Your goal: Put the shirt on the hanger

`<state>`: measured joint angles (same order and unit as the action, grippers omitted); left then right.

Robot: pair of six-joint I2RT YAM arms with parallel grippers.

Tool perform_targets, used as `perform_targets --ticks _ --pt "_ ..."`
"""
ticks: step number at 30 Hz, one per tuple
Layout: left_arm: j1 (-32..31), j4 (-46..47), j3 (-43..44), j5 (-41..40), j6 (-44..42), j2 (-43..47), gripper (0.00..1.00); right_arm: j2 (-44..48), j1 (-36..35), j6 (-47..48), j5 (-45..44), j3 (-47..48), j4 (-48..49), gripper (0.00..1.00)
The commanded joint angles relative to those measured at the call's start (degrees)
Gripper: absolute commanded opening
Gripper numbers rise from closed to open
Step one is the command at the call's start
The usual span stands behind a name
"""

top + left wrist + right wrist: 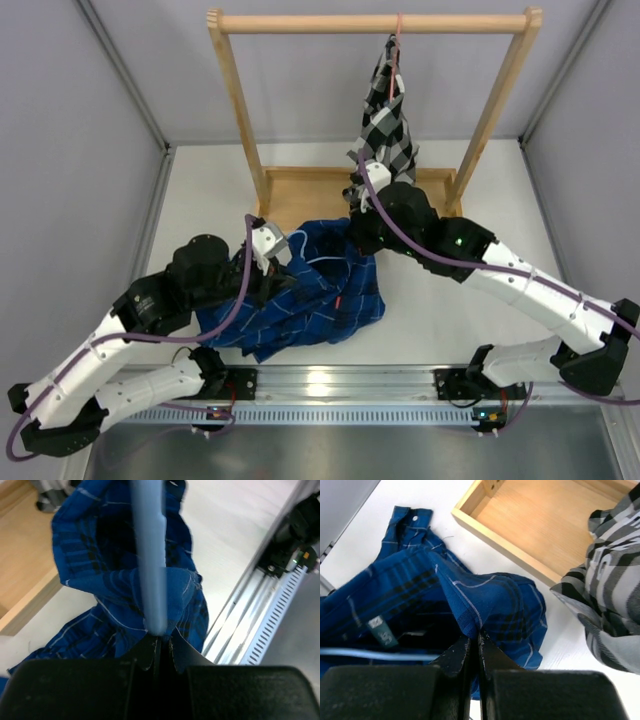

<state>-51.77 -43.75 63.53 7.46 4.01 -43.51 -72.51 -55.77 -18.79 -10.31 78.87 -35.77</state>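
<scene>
The dark blue plaid shirt [312,297] is held up, bunched, above the white table between both arms. My left gripper [283,266] is at its left side. In the left wrist view the jaws [160,642] are shut on the light blue hanger [150,555], which runs straight away from them over the shirt [100,570]. My right gripper [362,236] is at the shirt's far right edge. In the right wrist view it [474,639] is shut on a fold of the shirt [495,600]. A thin stretch of the hanger [370,655] shows inside the shirt under a small tag [382,632].
A wooden rack [375,22] stands at the back on a wooden base [300,195]. A black-and-white checked shirt [390,120] hangs from it on a pinkish-red hanger [396,40], right behind my right gripper. A metal rail [340,385] runs along the near edge.
</scene>
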Motion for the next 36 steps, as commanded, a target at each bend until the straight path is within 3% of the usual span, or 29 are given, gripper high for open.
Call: perform_targets --ticks 1,10,13,16,18,21,25,27,28,29,32,34,36 --pt "0.09 6.92 0.46 -11.09 4.06 2.72 0.0 2.89 -0.66 -1.42 4.5 -0.89 5.44 0.0" --pt "0.09 10.26 2.21 -29.69 13.03 4.83 0.0 17.74 -0.83 -8.88 19.09 -15.92 22.9 0.0" --pt "0.09 12.19 4.75 -27.51 14.44 3.96 0.0 22.32 -0.83 -14.06 24.44 -23.55 28.81 0.0" --pt "0.09 15.0 7.05 -23.74 15.24 2.11 0.0 24.52 -2.32 -21.8 29.72 -31.74 41.71 0.0" --pt "0.09 18.42 6.7 -16.31 14.89 1.58 0.0 22.78 -4.34 -24.01 28.78 -33.69 47.7 0.0" --pt "0.09 24.75 4.77 -8.28 13.92 1.41 0.0 19.88 -10.31 -23.06 22.47 -32.9 47.02 0.0" --pt "0.09 27.04 2.75 -10.7 12.69 2.72 0.0 19.6 -14.02 -21.65 20.6 -34.22 47.82 0.0" --pt "0.09 27.49 2.65 -10.19 11.99 3.42 0.0 22.83 -13.93 -19.98 14.48 -35.36 44.49 0.1" --pt "0.09 27.4 2.92 -8.45 11.03 3.78 0.0 24.24 -13.93 -17.8 12.0 -35.54 38.99 0.19" --pt "0.09 26.27 4.05 -7.74 10.41 3.95 0.0 27.91 -14.02 -16.91 9.71 -35.8 36.24 0.35" --pt "0.18 22.32 5.38 -4.22 6.55 5.0 0.0 34.34 -13.84 -14.0 5.29 -37.21 25.77 0.57" --pt "0.09 19.68 6.34 -2.2 2.86 5.45 0.0 40.67 -13.93 -11.46 7.48 -36.6 20.5 0.6" --pt "0.09 14.85 7.13 6.82 -1.52 5.28 0.0 46.3 -13.93 -8.48 9.34 -33.8 12.24 0.64"
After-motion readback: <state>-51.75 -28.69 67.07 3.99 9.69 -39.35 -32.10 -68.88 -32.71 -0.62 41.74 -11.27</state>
